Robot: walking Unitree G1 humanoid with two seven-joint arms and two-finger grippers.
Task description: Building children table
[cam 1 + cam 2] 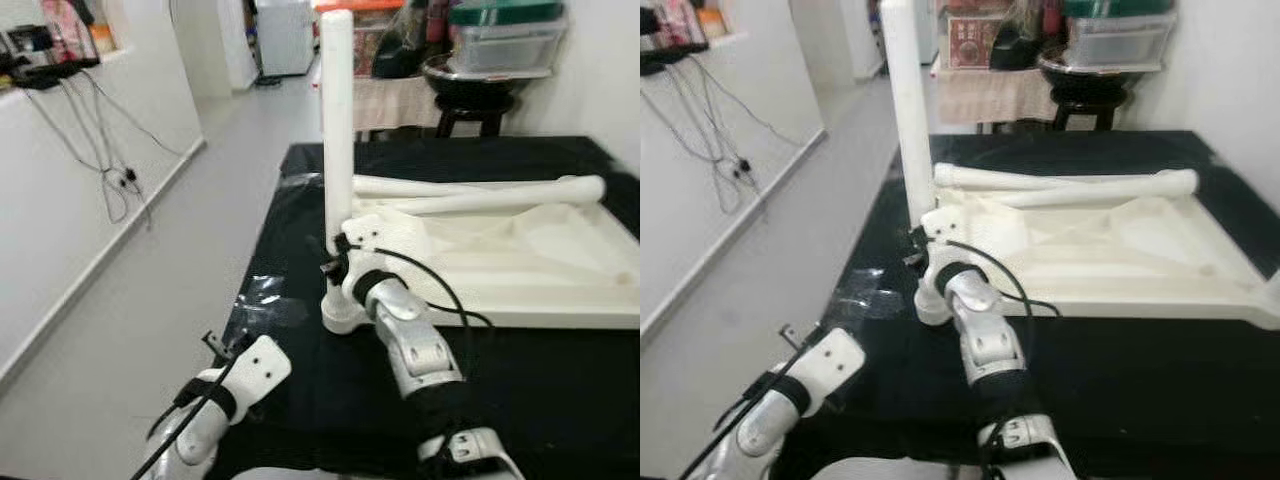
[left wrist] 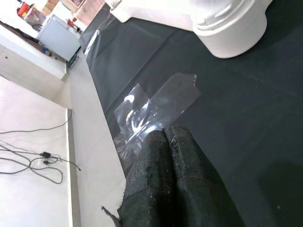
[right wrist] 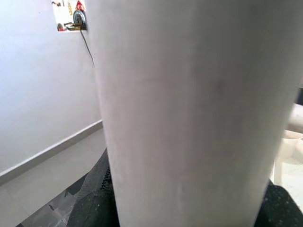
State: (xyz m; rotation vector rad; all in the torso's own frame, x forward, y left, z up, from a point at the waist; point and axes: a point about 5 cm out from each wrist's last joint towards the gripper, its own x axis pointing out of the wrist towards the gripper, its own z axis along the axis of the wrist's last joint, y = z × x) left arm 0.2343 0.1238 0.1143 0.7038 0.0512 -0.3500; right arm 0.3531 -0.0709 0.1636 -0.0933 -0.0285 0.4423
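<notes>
While your left gripper (image 1: 215, 345) idles near the table's (image 1: 560, 400) left edge, jaws pressed together on nothing, your right gripper (image 1: 338, 255) clamps the upright white leg (image 1: 337, 120) at the upturned tabletop's (image 1: 520, 270) near-left corner; keep it plumb and seated. Two loose legs (image 1: 480, 188) lie beyond; open floor (image 1: 150, 270) lies left.

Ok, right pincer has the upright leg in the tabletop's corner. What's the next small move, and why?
Probably keep the upright leg plumb and press it home in the near-left corner of the upturned tabletop. The right pincer grips it low, and its foot already stands in the corner socket of the tabletop. Two more legs lie loose across it.
</notes>
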